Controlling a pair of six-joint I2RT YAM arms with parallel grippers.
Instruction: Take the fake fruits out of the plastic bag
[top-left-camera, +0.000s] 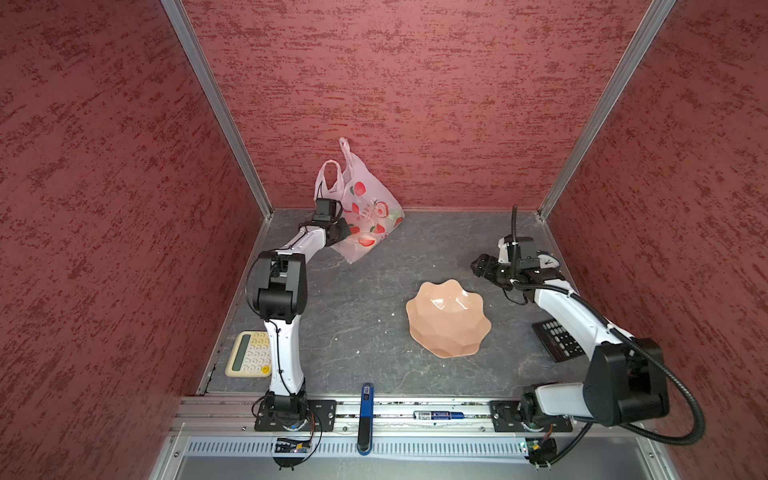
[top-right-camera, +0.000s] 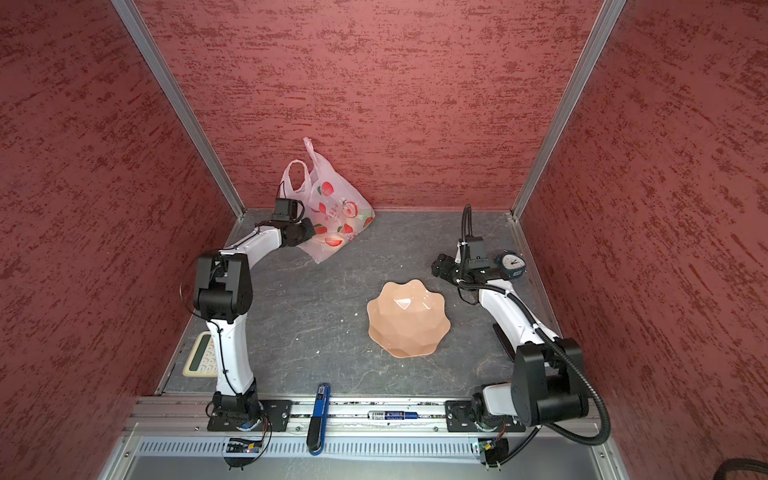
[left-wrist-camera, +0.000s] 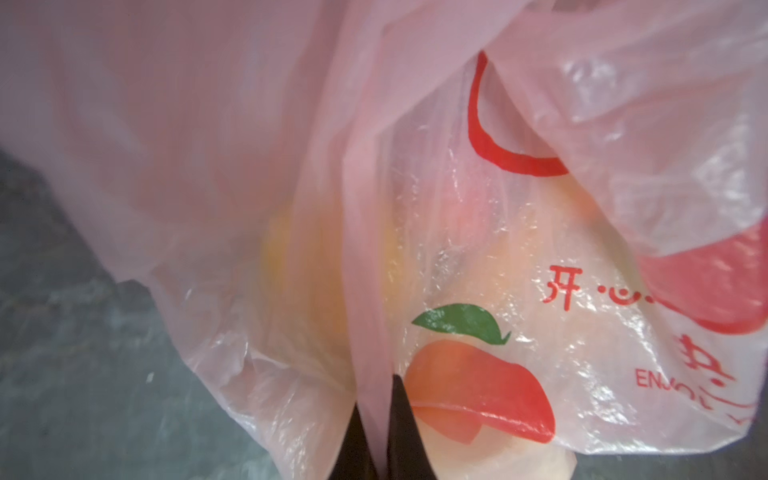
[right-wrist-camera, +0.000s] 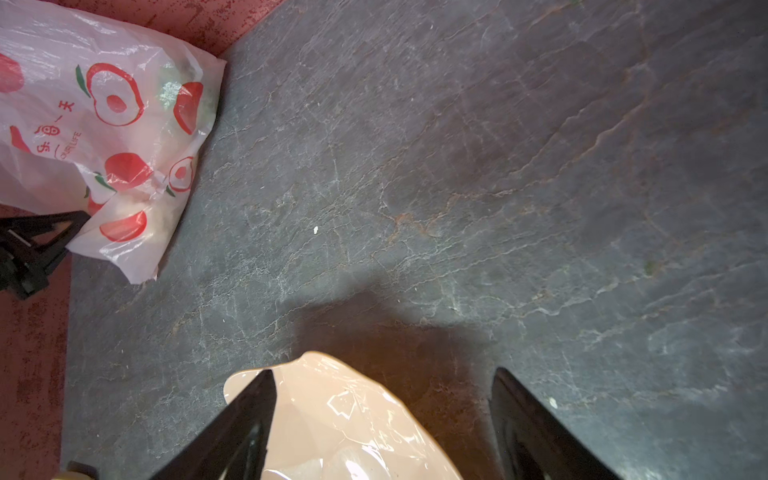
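Black tips of the left tool (left-wrist-camera: 376, 399) are pressing together on a fold of the plastic bag (left-wrist-camera: 498, 249). They are pinching the thin pink film low on its side, apparently to drag the whole bag forward from the back wall. Fake fruits (left-wrist-camera: 291, 266) are showing only as yellowish and cream blurs through the film, and none is lying out on the grey surface (top-left-camera: 357, 299), so the emptying is looking not yet begun. In both top views the bag is slumping at the back of the surface against the red wall (top-left-camera: 415, 104). Its two loop handles are standing upward, which is keeping the opening high and turned away from both arms. Across the surface, the right tool (right-wrist-camera: 384, 374) is hovering near the rim of the peach dish (top-left-camera: 449, 320), well apart from the bag, with its jaws standing wide apart and gripping nothing. It is probably waiting to reach in once the bag is nearer. That dish is lying bare, a likely landing place for the fruit. Such flimsy film is risking a slide or a tear under the pinch.
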